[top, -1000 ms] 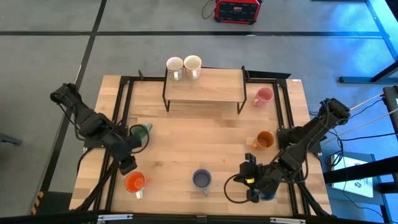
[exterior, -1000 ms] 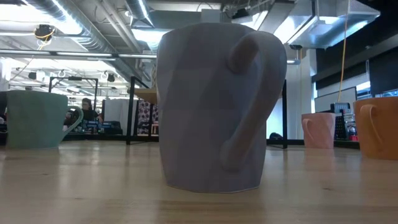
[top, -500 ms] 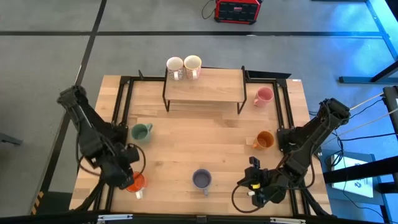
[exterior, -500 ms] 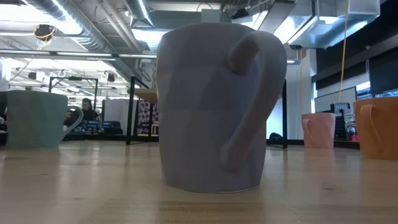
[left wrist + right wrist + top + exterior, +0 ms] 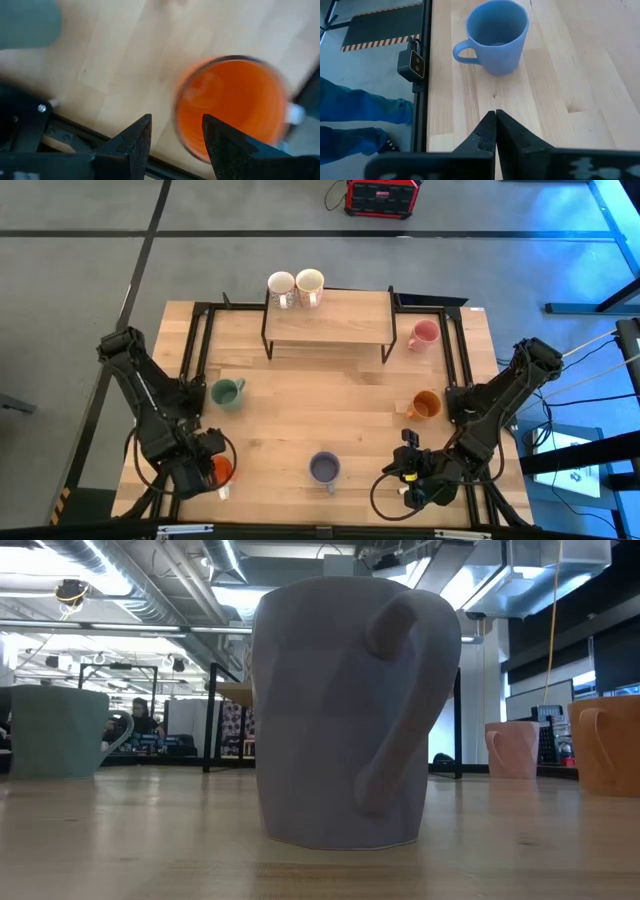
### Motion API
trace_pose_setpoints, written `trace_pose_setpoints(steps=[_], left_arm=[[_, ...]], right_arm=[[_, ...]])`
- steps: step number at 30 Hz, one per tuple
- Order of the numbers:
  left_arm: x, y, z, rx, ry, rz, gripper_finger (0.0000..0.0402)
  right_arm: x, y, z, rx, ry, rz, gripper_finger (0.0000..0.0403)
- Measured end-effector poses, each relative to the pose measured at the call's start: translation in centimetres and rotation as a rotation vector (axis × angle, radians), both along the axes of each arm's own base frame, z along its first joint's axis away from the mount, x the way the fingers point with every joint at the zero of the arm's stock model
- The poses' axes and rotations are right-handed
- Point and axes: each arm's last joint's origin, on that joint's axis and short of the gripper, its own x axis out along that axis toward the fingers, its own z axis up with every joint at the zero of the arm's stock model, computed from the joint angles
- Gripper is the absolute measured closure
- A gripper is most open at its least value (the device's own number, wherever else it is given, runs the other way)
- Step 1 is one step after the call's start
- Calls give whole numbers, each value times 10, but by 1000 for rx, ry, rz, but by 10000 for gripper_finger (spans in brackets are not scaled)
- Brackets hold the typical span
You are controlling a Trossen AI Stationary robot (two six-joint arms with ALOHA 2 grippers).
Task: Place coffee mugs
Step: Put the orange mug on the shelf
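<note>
A bright orange mug (image 5: 232, 107) stands upright near the table's front left corner (image 5: 221, 470). My left gripper (image 5: 175, 134) hangs over it, pointing down and open. One finger is over the mug's mouth and the other outside its wall; no touch shows. A blue mug (image 5: 497, 37) stands upright ahead of my right gripper (image 5: 495, 117), which is shut and apart from it at the front right (image 5: 408, 472). The lavender-grey mug (image 5: 323, 468), green mug (image 5: 226, 392), amber mug (image 5: 425, 404) and pink mug (image 5: 424, 334) stand on the tabletop. Two white mugs (image 5: 295, 283) stand on the shelf.
A black-framed wooden shelf (image 5: 325, 320) stands at the table's far middle. Black rails (image 5: 195, 350) run along both sides of the table. In the right wrist view, a person's legs (image 5: 360, 107) show beyond the table edge. Bare wood lies in the table's middle.
My left gripper has swung from beside the green mug toward the table's near edge and gone down, ending over the bright orange mug. No mug has moved.
</note>
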Motion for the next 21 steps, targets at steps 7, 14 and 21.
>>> trace_pose_setpoints(steps=[7,14,21], left_arm=[[0,0,-26,-40,-4,6,232],[-2,3,-38,-38,8,6,245],[3,5,-40,-50,10,-26,372]], right_arm=[[0,0,0,7,5,5,402],[0,0,0,7,6,5,402],[0,0,0,6,6,6,402]])
